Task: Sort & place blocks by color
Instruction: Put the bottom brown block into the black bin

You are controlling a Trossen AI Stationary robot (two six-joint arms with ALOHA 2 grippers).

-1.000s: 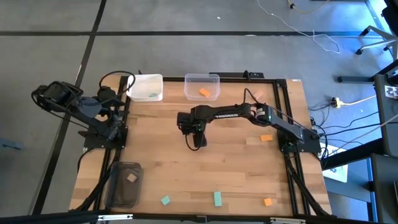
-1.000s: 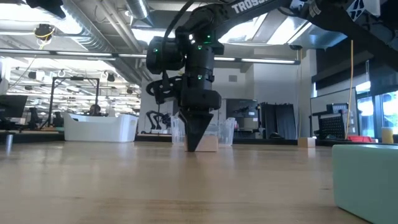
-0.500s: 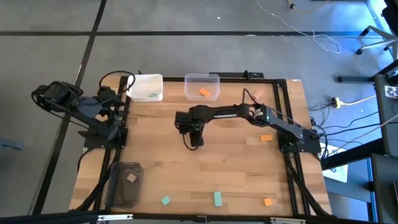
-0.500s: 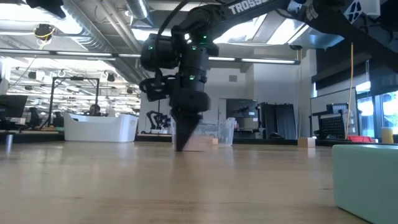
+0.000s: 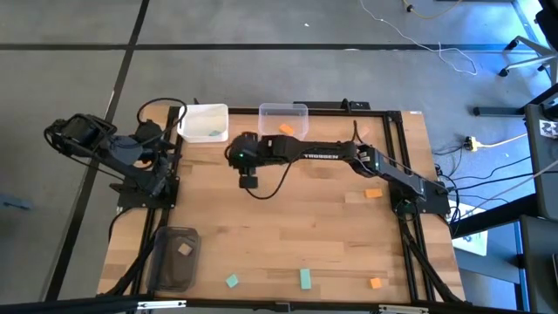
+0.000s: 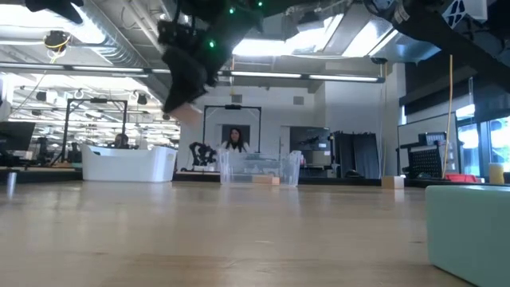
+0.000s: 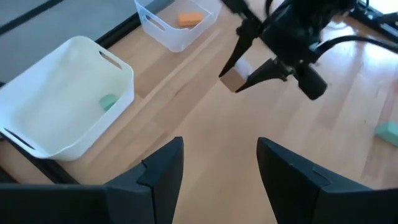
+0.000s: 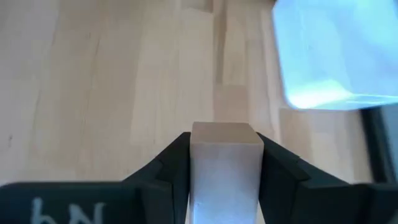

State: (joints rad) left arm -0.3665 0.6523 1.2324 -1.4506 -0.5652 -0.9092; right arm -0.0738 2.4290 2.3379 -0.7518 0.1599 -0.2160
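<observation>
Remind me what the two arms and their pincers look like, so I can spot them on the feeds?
Both arms are dark, nearly black, jointed links. The right arm carries white lettering along its forearm link, a green light near the wrist and a thin black cable looping below it. The right pincer has two flat, tapering dark fingers. The left arm trails black cables; the left pincer has broad, angular dark fingers.

Two bins (image 5: 204, 122) (image 5: 283, 120) stand side by side along the worktop's (image 5: 288, 235) far edge, each holding one block. A third bin (image 5: 175, 258) sits at the near left corner with a block in it. Three loose blocks (image 5: 232, 281) (image 5: 305, 278) (image 5: 376, 283) lie along the near edge.
</observation>
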